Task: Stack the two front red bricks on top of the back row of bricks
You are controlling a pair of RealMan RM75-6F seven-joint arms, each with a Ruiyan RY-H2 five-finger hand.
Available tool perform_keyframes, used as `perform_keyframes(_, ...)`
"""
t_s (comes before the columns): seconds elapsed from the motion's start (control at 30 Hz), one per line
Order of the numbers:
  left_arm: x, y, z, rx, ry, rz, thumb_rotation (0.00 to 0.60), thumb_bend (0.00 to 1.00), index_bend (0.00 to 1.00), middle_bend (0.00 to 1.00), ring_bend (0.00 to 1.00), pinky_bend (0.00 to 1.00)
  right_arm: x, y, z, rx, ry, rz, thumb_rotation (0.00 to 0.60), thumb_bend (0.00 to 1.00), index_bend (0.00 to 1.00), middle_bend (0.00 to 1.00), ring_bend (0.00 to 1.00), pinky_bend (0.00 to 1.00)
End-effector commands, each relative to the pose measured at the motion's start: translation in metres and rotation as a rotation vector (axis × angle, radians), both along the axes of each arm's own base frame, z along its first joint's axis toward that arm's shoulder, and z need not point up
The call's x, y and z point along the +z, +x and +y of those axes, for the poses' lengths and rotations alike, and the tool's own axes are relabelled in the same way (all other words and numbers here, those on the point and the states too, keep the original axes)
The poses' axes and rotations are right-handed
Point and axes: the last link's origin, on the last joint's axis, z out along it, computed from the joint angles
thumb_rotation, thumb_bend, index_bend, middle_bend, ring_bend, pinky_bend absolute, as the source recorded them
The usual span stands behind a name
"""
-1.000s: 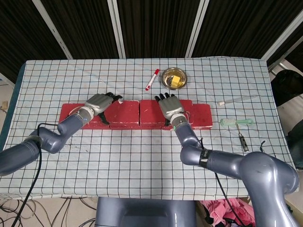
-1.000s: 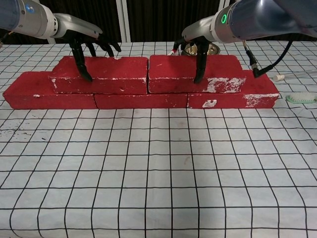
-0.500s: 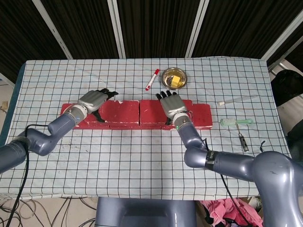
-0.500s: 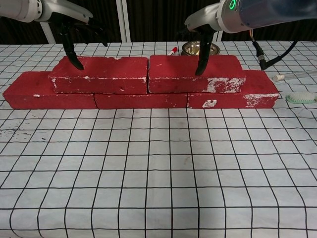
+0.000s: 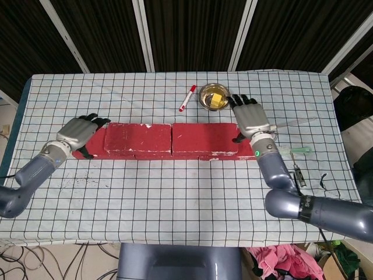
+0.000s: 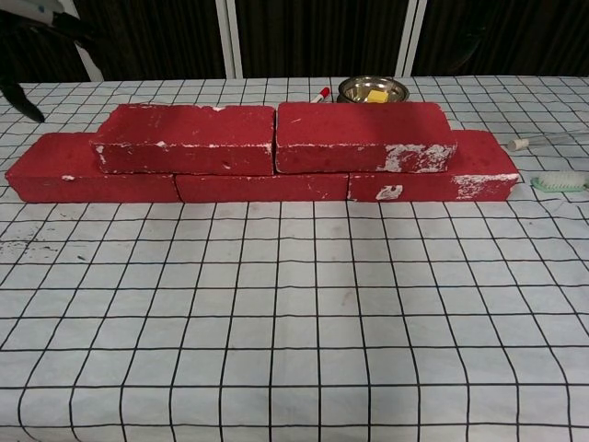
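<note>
chest view: left hand partly out of frame; its thumb, blurred fingers and part of the palm show at the top left, right hand not seen there at all. head view: bottom row of bricks [image 6: 92, 175] mostly hidden under the top pair, its left end covered by the left hand and its right end by the right hand, so brick count in that row is read from the chest view only, where three faces show. contents of the metal bowl [image 5: 214, 96] hard to make out beyond a yellow lump.

left hand [image 5: 78, 132]: palm down, over the left end of the row, fingers spread and slightly curled, holding nothing. not touching the brick below.

right hand [image 5: 252, 119]: palm down, over the right end of the row, fingers apart, thumb tip dark against the brick edge; holding nothing. well above the bricks, not touching.

left red brick [image 6: 184, 140] and right red brick [image 6: 363, 136] lie end to end on top of the bottom row, touching at the middle, flat and level.

on the checked cloth [image 6: 294, 322]: red marker [image 5: 186, 98] beside the bowl; green toothbrush [image 5: 291, 150] right of the right hand.
</note>
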Motion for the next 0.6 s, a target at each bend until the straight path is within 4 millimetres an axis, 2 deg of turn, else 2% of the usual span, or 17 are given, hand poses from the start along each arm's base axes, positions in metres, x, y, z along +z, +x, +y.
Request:
perform_keyframes(0.03, 0.005, -0.018, -0.012, 0.033, 0.019, 0.034, 0.6, 0.1, 0.1, 0.12, 0.02, 0.14, 0.021, -0.022, 0.01, -0.02, -0.044, 0.011, 0.6, 0.0, 0.04, 0.02, 0.0, 0.12)
perform_keyframes(0.2, -0.003, -0.036, -0.021, 0.068, 0.017, 0.072, 0.6, 0.1, 0.1, 0.12, 0.02, 0.13, 0.033, -0.046, 0.022, -0.052, -0.072, 0.001, 0.6, 0.0, 0.04, 0.02, 0.0, 0.12)
perform_keyframes(0.3, -0.011, -0.045, -0.019, 0.089, 0.009, 0.093, 0.6, 0.1, 0.09, 0.12, 0.02, 0.13, 0.036, -0.055, 0.025, -0.056, -0.086, 0.016, 0.6, 0.0, 0.04, 0.02, 0.0, 0.12)
perform_keyframes(0.6, -0.033, -0.052, -0.01, 0.098, -0.007, 0.122, 0.6, 0.1, 0.07, 0.12, 0.02, 0.13, 0.041, -0.072, 0.029, -0.085, -0.109, 0.005, 0.6, 0.0, 0.04, 0.02, 0.0, 0.12)
